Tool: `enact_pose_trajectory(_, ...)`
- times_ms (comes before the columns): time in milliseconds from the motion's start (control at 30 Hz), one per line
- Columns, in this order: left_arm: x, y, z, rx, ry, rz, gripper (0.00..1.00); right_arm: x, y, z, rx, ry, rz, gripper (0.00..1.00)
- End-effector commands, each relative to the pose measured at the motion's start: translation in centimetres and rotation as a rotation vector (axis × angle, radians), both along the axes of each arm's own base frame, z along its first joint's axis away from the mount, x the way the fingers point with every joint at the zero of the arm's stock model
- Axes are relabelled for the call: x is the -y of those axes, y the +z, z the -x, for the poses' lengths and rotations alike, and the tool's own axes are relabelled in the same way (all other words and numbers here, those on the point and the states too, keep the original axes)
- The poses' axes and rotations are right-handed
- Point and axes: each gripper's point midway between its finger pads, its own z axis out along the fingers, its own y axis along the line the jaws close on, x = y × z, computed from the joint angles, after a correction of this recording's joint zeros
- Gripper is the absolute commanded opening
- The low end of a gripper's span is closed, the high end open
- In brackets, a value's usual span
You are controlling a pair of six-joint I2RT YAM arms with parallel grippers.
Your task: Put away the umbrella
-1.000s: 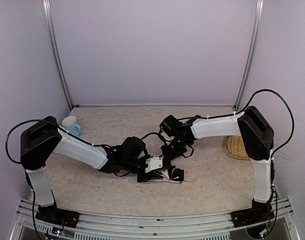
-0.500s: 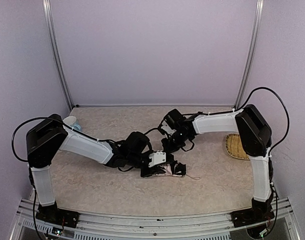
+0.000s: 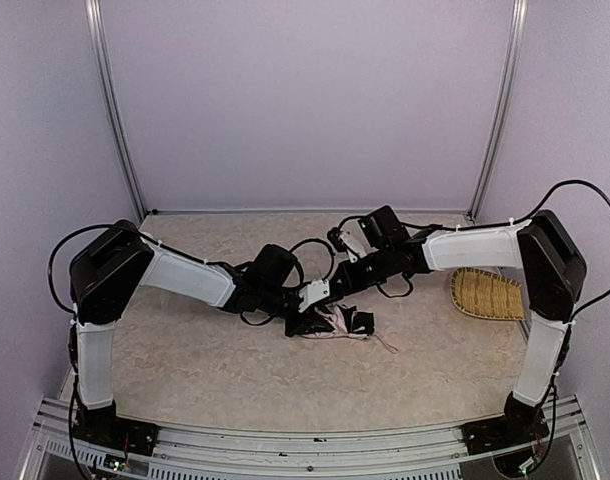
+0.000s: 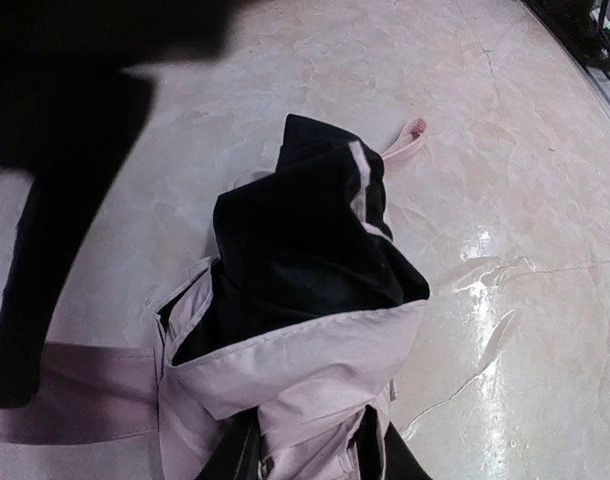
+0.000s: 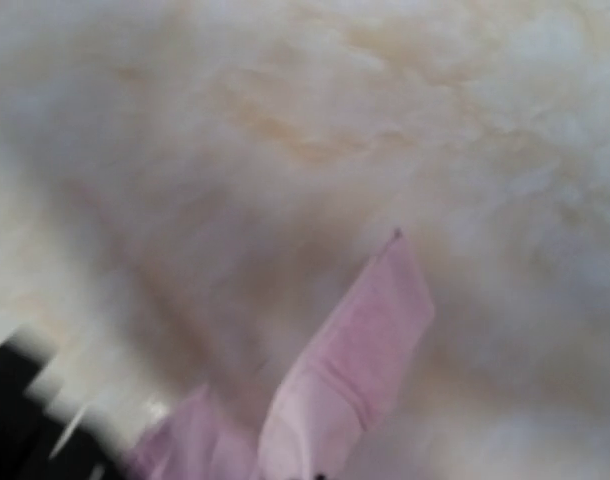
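Your left jaws pinch the bunched end of the umbrella [image 4: 305, 280], which spills forward from them onto the tabletop [image 4: 505, 200]. Your right jaws are pressed together, with a pink flap at their tips. The fabric looks light, limp and slippery, so grip the gathered bundle firmly.

Pale pink umbrella [image 3: 332, 322] crumpled mid-worktop [image 3: 185, 350], black lining spilling out, strap [image 4: 407, 138] trailing toward right edge.

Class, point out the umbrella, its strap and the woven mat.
umbrella [image 3: 335, 320], top view, on its folded pink fabric.
strap [image 4: 413, 130], left wrist view, on its free end.
woven mat [image 3: 485, 293], top view, on its middle.
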Motion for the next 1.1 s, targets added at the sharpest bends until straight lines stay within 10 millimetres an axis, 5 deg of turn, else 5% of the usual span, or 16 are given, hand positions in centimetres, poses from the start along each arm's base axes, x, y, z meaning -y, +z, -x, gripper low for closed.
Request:
enact_pose_trajectory(0,-8.1,-11.3,6.2,-0.485,0.133,-0.364,0.26,-1.1,8.7,-0.6,0.195,0.002,-0.258,0.0)
enact_pose_trajectory(133,-7.3,-11.2,5.1,-0.497,0.178,-0.332,0.27,-1.5,7.5,1.9,0.14,0.055,-0.297,0.0)
enact_pose_trajectory(467,-8.0,-12.6,2.9,-0.585,0.294,-0.333,0.24,-1.0,8.6,8.4,0.223,0.296,-0.414,0.0)
enact_pose_trajectory(800,-8.1,-13.5,1.4,-0.635,0.366,-0.336,0.23,-2.0,4.2,13.5,0.331,0.475,-0.222,0.0)
enact_pose_trajectory(933,-8.7,-13.6,0.6,-0.659,0.393,-0.32,0.25,-0.5,1.0,13.4,0.31,0.439,-0.078,0.0)
enact_pose_trajectory(1067,-8.4,-12.3,-0.6,-0.653,0.395,-0.235,0.38,0.7,-2.4,12.9,0.301,0.4,0.02,0.0)
